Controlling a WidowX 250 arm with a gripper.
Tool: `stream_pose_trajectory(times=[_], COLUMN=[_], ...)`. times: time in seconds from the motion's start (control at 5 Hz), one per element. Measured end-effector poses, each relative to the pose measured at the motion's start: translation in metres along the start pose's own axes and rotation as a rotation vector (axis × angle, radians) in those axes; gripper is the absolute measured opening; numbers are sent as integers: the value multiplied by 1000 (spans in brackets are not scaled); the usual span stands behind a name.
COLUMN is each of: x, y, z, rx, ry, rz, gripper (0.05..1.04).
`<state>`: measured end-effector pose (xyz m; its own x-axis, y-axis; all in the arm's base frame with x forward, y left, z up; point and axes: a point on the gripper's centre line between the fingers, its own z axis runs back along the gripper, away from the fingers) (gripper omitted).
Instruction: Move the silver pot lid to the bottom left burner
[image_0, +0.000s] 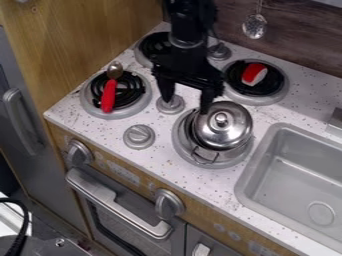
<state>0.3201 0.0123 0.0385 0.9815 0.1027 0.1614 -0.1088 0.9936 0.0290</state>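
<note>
Clock directions are read from the lid as hub, twelve toward the top edge. The silver pot lid (229, 131) rests on the silver pot (192, 138), knob up, on the lower-right burner (226, 163); a pot handle projects at seven o'clock. The black gripper (186, 104) hangs at ten o'clock, released, its two fingers spread with countertop (148, 169) visible between them and nothing grasped. One finger ends right by the lid's rim; whether it touches is hard to tell from this angle. Farther out between nine and ten, the lower-left burner (135, 109) bears a red-handled spoon (108, 96). The upper-left burner (141, 56) lies at eleven, partly behind the arm. A red-and-white object (254, 73) sits on the upper-right burner (283, 89) at one o'clock, and the sink (245, 182) lies between four and five.
</note>
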Motion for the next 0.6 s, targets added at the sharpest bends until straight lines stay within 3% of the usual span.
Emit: stream_pose_trajectory(times=[0.2,0.6], x=[6,2], y=[-23,-42], z=[4,-36], rx=[-34,-90], ry=[-29,85], rz=[-31,15], gripper=[996,996])
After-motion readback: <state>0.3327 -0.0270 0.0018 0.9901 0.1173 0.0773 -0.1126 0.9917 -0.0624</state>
